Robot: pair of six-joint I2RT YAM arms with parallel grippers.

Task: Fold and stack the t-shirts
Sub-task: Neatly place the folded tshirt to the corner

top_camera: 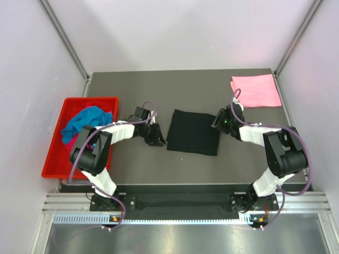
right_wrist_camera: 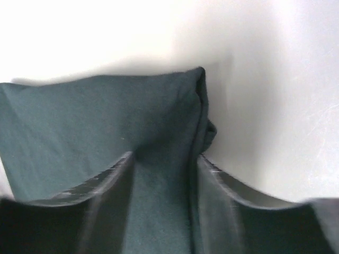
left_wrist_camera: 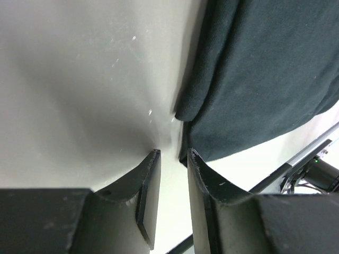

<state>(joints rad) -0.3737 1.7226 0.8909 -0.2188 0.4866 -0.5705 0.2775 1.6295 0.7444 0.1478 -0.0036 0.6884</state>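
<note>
On the table [top_camera: 137, 164], the black shirt [top_camera: 193, 132] lies folded, roughly square, at the middle, and the pink shirt [top_camera: 257, 91] lies at the far right corner. My right gripper [right_wrist_camera: 164, 156] straddles the black shirt's right edge with cloth between its jaws; I can't tell whether it is pinched. My left gripper [left_wrist_camera: 172, 153] sits parted and empty just off the left edge.

The black shirt [right_wrist_camera: 106, 121] runs off the left and bottom edges of the right wrist view. The blurred right gripper [right_wrist_camera: 164, 159] straddles a fold of it — pinched or merely bracketed, I cannot tell. In the top view the magenta shirt [top_camera: 67, 141] shows only a sliver beneath the turquoise shirt [top_camera: 85, 120] — the rest is hidden.
</note>
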